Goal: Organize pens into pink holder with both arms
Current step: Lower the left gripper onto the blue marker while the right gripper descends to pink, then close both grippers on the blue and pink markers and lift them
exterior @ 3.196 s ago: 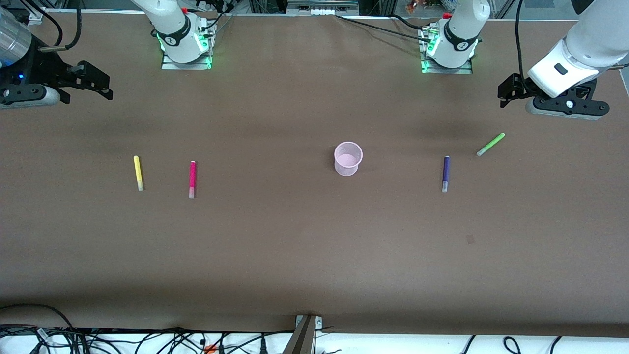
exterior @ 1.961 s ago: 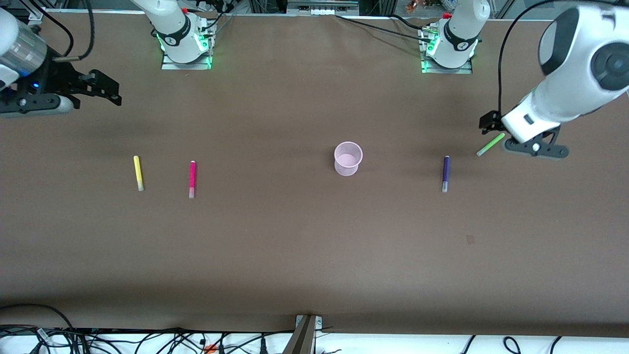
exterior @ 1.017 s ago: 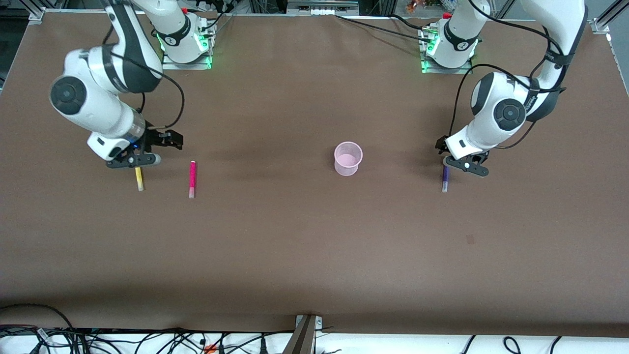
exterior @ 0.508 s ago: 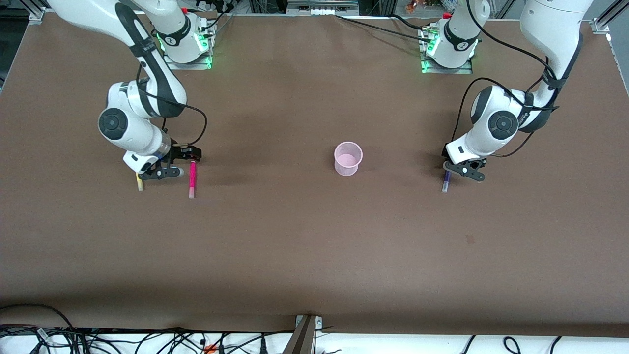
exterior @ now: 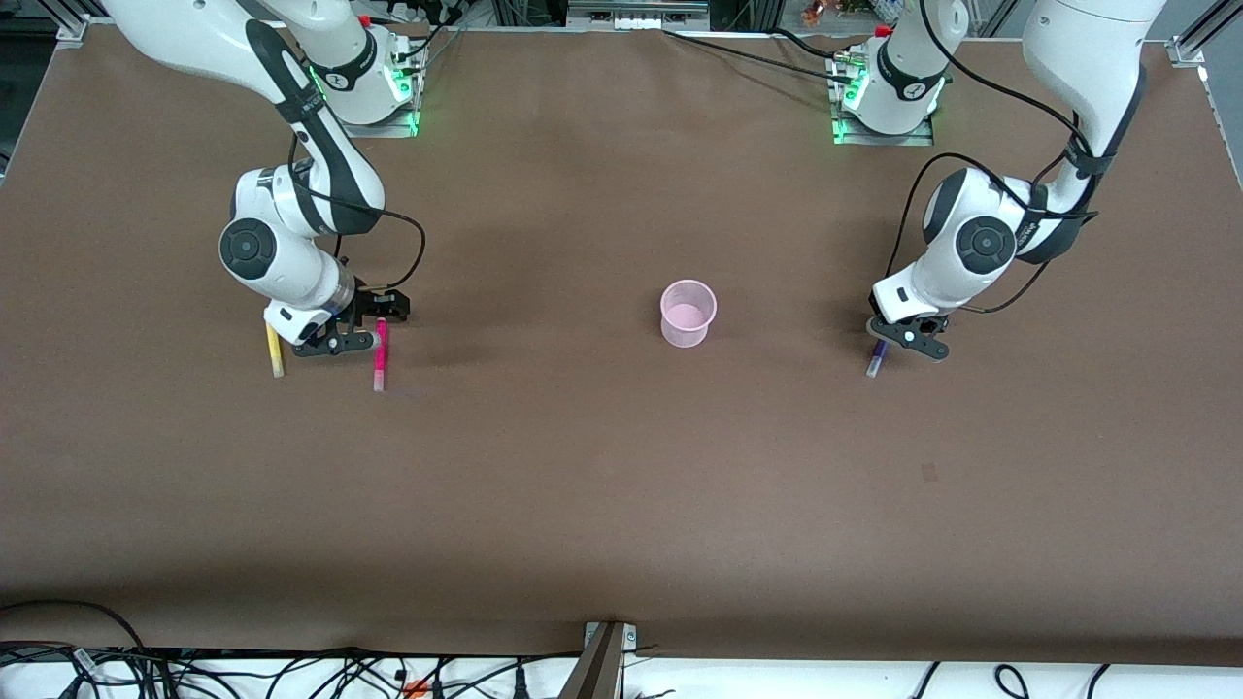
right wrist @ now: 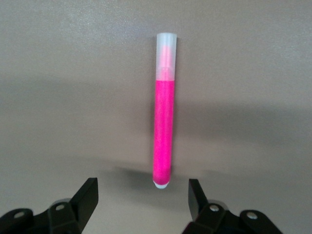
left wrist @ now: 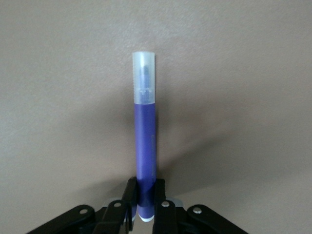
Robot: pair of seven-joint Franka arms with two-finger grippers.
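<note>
The pink holder point(exterior: 688, 313) stands upright mid-table. My left gripper point(exterior: 881, 337) is shut on the dark purple pen point(exterior: 873, 363) at its end away from the pale cap. The left wrist view shows the pen point(left wrist: 145, 141) pinched between the fingers of the left gripper point(left wrist: 145, 200). My right gripper point(exterior: 381, 313) is open and low over the magenta pen point(exterior: 379, 355). In the right wrist view the magenta pen point(right wrist: 163, 131) lies just ahead of the open right gripper point(right wrist: 143, 197). The yellow pen point(exterior: 276, 355) lies beside it, toward the right arm's end. The green pen is hidden.
The brown table point(exterior: 621, 485) stretches wide around the holder. Cables and a bracket point(exterior: 604, 660) line the table edge nearest the front camera. The arm bases point(exterior: 364, 87) stand along the edge farthest from the front camera.
Both arms came in from the table ends and lowered. The left gripper closed on the purple pen and shifted it slightly. The right gripper moved to the magenta pen.
</note>
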